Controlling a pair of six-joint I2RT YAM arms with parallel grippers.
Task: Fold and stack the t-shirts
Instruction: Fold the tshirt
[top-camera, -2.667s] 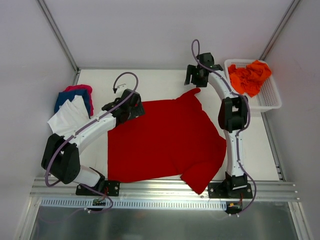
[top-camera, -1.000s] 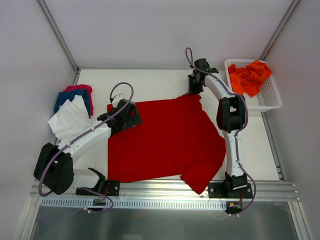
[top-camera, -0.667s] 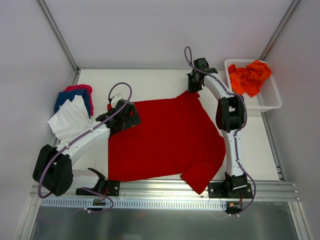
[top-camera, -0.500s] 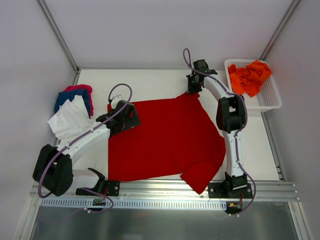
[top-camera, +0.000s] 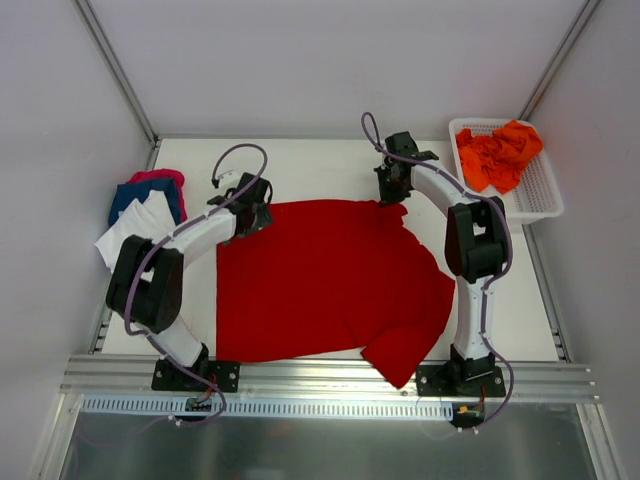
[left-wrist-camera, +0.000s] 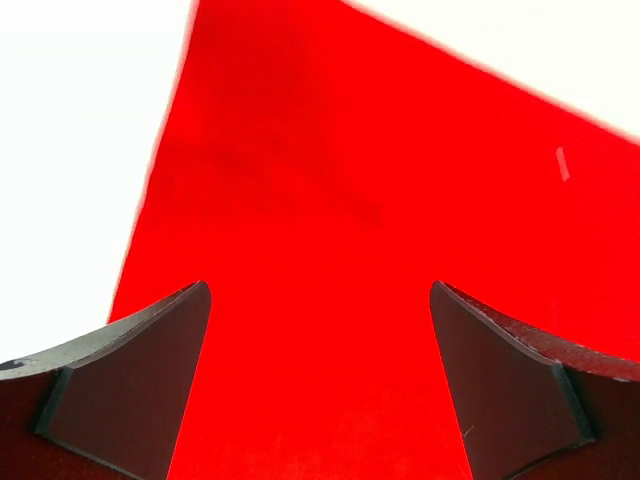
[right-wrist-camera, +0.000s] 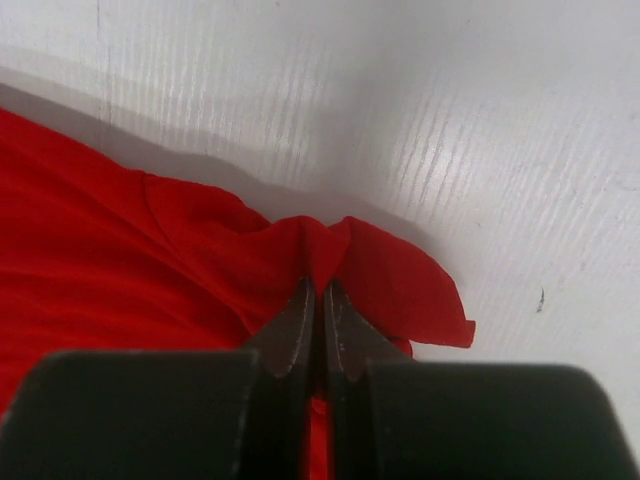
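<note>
A deep red t-shirt (top-camera: 330, 285) lies spread flat in the middle of the table. My left gripper (top-camera: 250, 203) hovers over its far left corner. In the left wrist view that gripper (left-wrist-camera: 320, 300) is open, its fingers (left-wrist-camera: 130, 390) wide apart over the red cloth (left-wrist-camera: 330, 180), holding nothing. My right gripper (top-camera: 392, 190) is at the shirt's far right sleeve. In the right wrist view this gripper (right-wrist-camera: 320, 292) is shut on a raised pinch of the red cloth (right-wrist-camera: 390, 275). Bright orange t-shirts (top-camera: 497, 152) lie crumpled in the basket.
The white mesh basket (top-camera: 540, 205) stands at the far right of the table. A pile of a pink tee (top-camera: 155, 177), a blue tee (top-camera: 140, 197) and a white tee (top-camera: 135, 238) lies at the left edge. Bare white table (top-camera: 310, 165) shows beyond the shirt.
My right gripper has shut on the far right sleeve. The left gripper has come down over the shirt's far left corner, its elbow swinging right. The shirt's far edge now lies straighter.
</note>
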